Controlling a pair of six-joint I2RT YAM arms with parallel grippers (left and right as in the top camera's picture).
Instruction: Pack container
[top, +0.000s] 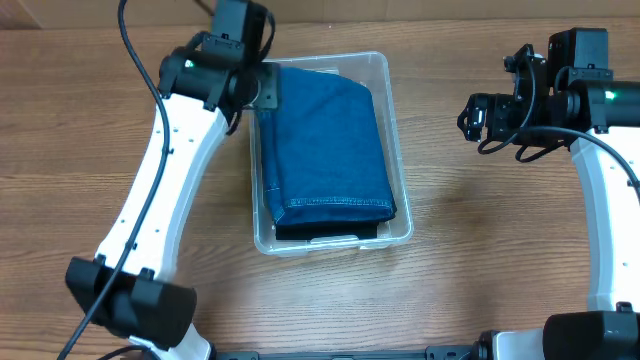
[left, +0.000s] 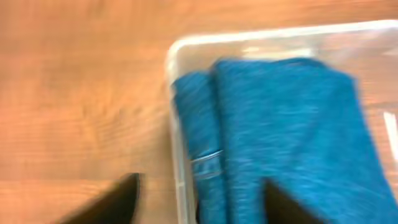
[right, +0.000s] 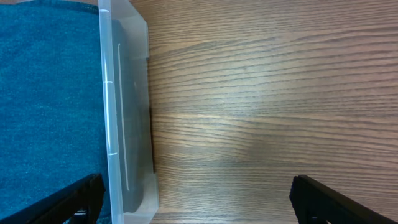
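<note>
Overhead view has the container (top: 398, 150) mid-table, long side running away from the robot, with a folded blue cloth (top: 325, 140) in it. Left gripper (left: 200, 202) is nearer, fingers spread wide, hovering well above the wall at the far-left corner. Right gripper (right: 196, 194), also wide, hangs off to the right over the table (right: 261, 93).

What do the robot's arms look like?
The left arm and right arm are white tubes with chunky black joints, each with a small green light and thin black cables. The left pincer and right pincer have black fingers.
</note>
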